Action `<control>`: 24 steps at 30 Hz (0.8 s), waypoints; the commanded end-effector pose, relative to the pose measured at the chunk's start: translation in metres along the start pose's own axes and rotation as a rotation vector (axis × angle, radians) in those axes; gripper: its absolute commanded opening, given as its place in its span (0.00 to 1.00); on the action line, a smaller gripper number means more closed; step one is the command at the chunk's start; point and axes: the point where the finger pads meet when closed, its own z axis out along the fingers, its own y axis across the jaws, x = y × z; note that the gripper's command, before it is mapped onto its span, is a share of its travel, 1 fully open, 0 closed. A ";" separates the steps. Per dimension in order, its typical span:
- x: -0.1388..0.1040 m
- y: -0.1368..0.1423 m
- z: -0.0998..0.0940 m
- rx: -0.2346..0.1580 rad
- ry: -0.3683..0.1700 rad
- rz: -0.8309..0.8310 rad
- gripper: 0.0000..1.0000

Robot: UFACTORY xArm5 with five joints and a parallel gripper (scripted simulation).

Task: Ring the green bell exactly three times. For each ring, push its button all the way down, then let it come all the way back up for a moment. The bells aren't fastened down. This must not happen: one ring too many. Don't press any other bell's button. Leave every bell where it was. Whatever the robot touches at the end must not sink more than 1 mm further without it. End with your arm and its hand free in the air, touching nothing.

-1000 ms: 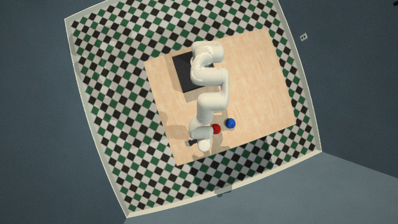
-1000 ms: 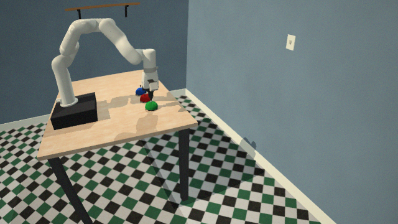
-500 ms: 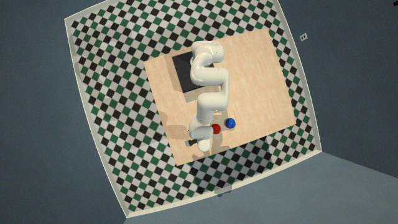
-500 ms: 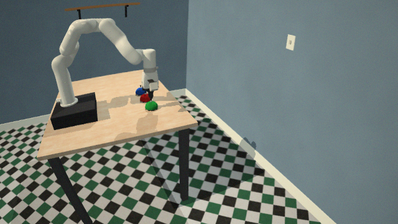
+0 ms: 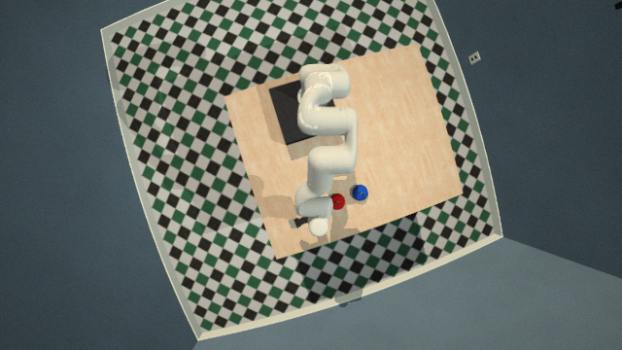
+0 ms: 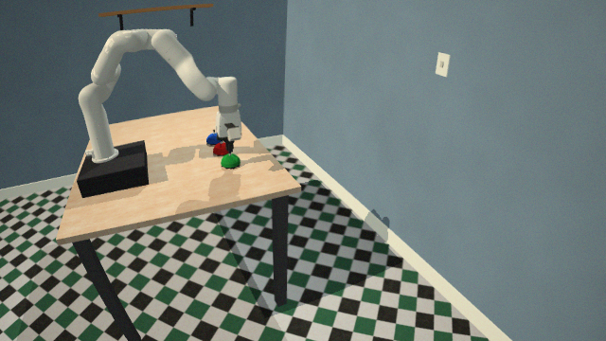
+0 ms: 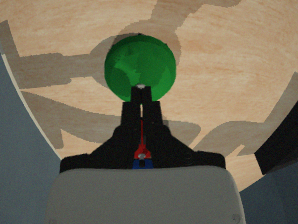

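The green bell [image 6: 230, 161] sits on the wooden table near its right edge; it fills the upper middle of the wrist view [image 7: 140, 68]. My gripper [image 6: 230, 152] is shut and empty, its fingertips pointing down right over the bell's top, at or just above its button. I cannot tell whether they touch it. In the overhead view the arm's wrist [image 5: 316, 214] hides the green bell. A red bell [image 6: 220, 149] stands just behind the green one, and a blue bell [image 6: 213, 138] behind that.
The red bell [image 5: 337, 200] and blue bell [image 5: 360, 192] lie close beside the wrist. The arm's black base block [image 6: 114, 168] stands at the table's left. The table edge [image 6: 284, 180] is near the green bell.
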 end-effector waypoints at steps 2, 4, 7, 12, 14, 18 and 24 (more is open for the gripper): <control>0.001 -0.001 -0.001 0.004 0.001 0.000 0.00; 0.001 -0.001 -0.001 0.004 0.001 0.000 0.00; 0.001 -0.001 -0.001 0.004 0.001 0.000 0.00; 0.001 -0.001 0.002 0.004 0.001 0.000 0.00; 0.001 -0.001 0.002 0.004 0.001 0.000 0.00; 0.001 -0.001 0.002 0.004 0.001 0.000 0.00; 0.001 -0.001 0.002 0.004 0.001 0.000 0.00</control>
